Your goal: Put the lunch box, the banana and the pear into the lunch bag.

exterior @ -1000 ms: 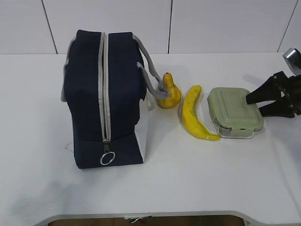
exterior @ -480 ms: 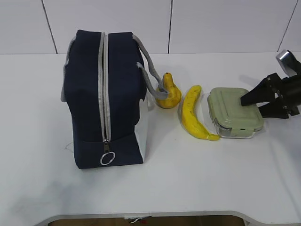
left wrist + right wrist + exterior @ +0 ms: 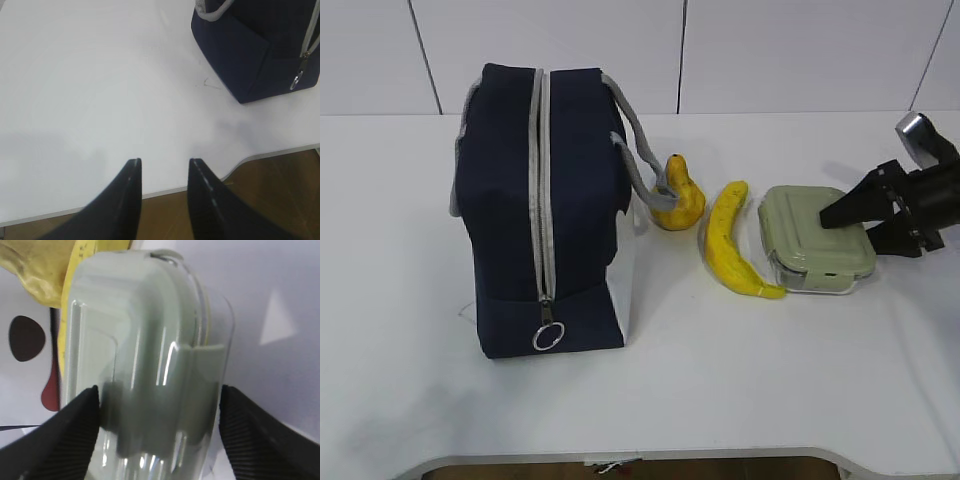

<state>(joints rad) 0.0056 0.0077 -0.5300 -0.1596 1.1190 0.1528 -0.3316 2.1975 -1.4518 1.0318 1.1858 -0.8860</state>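
Note:
The navy lunch bag (image 3: 540, 200) stands at the left, its grey zipper shut down to the ring pull (image 3: 548, 337). The pear (image 3: 678, 200) sits beside the bag's handle, then the banana (image 3: 730, 250), then the lunch box (image 3: 815, 240) with its sage-green lid. My right gripper (image 3: 845, 232) is open, with its fingers on either side of the box's right end. The right wrist view shows the lunch box (image 3: 145, 340) between the wide-apart fingers (image 3: 80, 425), with the banana (image 3: 45, 275) beyond. My left gripper (image 3: 164, 162) is open and empty over the table's front edge, out of the exterior view.
The white table (image 3: 770, 380) has a curved cut-out in its front edge (image 3: 235, 167). The bag's corner (image 3: 250, 45) is up and to the right of the left gripper. A white panelled wall (image 3: 770, 50) stands behind.
My right gripper has moved left and a little down, so its open fingers now reach further over the lunch box's right end. The bag, pear and banana have not moved, but the box has shifted slightly left.

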